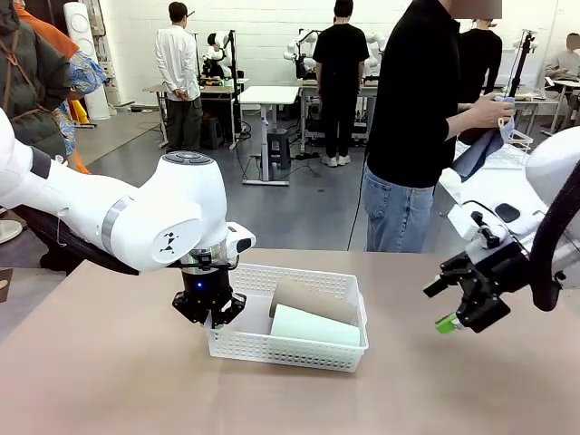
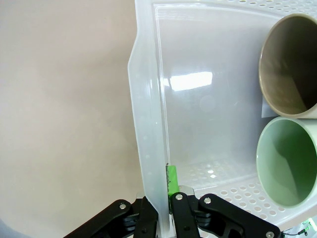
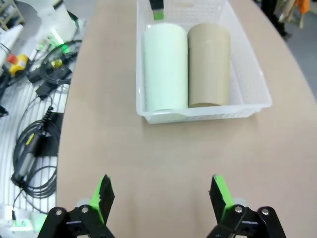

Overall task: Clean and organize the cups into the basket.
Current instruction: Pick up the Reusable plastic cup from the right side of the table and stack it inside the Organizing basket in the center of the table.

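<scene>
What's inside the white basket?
A mint green cup and a tan cup side by side, plus one finger of the left gripper. The basket floor under them is hidden.

Glossy translucent plastic basket (image 2: 148, 124), matte smooth cups (image 3: 166, 67), matte tabletop (image 1: 109, 362)

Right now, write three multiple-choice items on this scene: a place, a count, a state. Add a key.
1. Where do the cups lie? A on the bare table; B in the basket; C on the floor.
2. How many cups are in the basket? A one; B four; C two.
3. The left gripper is: A shut on the basket's wall; B open above the table; C holding a cup.
Key: B, both lie inside it; C, the mint green cup and the tan cup; A, its fingers pinch the wall.
</scene>
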Motion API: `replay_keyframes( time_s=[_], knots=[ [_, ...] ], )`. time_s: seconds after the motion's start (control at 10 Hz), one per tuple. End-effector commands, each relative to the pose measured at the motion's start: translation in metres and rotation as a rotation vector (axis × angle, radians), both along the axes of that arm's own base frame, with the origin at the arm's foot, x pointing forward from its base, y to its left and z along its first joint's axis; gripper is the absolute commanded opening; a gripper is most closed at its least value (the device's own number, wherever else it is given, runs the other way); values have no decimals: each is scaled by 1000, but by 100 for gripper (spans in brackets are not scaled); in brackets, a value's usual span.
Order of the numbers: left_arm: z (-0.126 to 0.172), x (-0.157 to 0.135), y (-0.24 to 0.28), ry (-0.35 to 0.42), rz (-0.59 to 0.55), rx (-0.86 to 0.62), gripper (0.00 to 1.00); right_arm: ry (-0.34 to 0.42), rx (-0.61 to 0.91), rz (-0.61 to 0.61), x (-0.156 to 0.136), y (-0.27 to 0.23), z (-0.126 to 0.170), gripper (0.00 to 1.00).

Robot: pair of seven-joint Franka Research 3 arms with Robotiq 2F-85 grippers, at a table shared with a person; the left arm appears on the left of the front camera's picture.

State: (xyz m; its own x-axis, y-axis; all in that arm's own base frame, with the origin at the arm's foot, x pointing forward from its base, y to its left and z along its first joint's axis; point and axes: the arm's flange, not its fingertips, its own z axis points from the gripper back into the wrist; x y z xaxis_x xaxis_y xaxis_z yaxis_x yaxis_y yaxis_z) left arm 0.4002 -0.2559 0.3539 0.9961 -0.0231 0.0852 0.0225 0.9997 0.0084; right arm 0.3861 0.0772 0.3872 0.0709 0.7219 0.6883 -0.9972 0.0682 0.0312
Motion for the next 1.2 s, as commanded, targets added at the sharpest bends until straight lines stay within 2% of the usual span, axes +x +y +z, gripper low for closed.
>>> replay_keyframes(
  time_s=[0.0,0.7,0.9,1.1],
  knots=[
    [1,-1,0,-11,3,0,0,-11,-25,1,4,10,6,100],
    [1,-1,0,-11,3,0,0,-14,-12,18,2,9,4,100],
    [1,-1,0,-11,3,0,0,-115,148,-121,-9,-42,1,100],
    [1,-1,0,-11,3,0,0,-136,392,-192,-19,-91,-19,100]
  ],
)
